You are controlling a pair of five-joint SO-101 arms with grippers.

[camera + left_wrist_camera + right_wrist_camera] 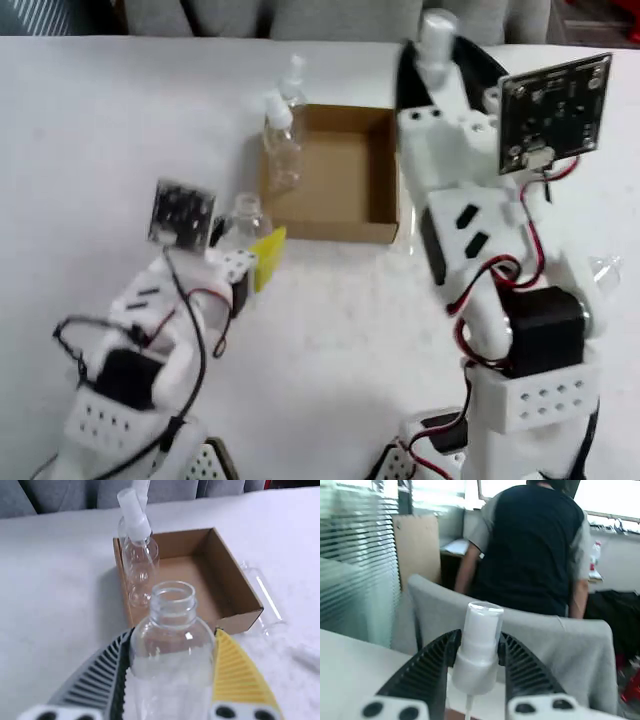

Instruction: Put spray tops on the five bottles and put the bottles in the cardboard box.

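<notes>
While the left gripper (172,635) clamps the open bottle (172,660) upright, the right gripper (477,634) pinches a spray top (479,650), stem down, between the bottle's one and two o'clock from above.

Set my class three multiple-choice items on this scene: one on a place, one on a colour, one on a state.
1. Where is the white spray top? A. in the right gripper; B. on the box floor; C. on the table.
2. One finger of the left gripper is: A. red; B. yellow; C. blue.
3. The bottle in the left gripper is: A. capped; B. lying flat; C. open-necked.
Answers: 1 A, the gripper clamps it on both sides; 2 B, yellow shows beside the bottle; 3 C, its bare rim shows.
</notes>
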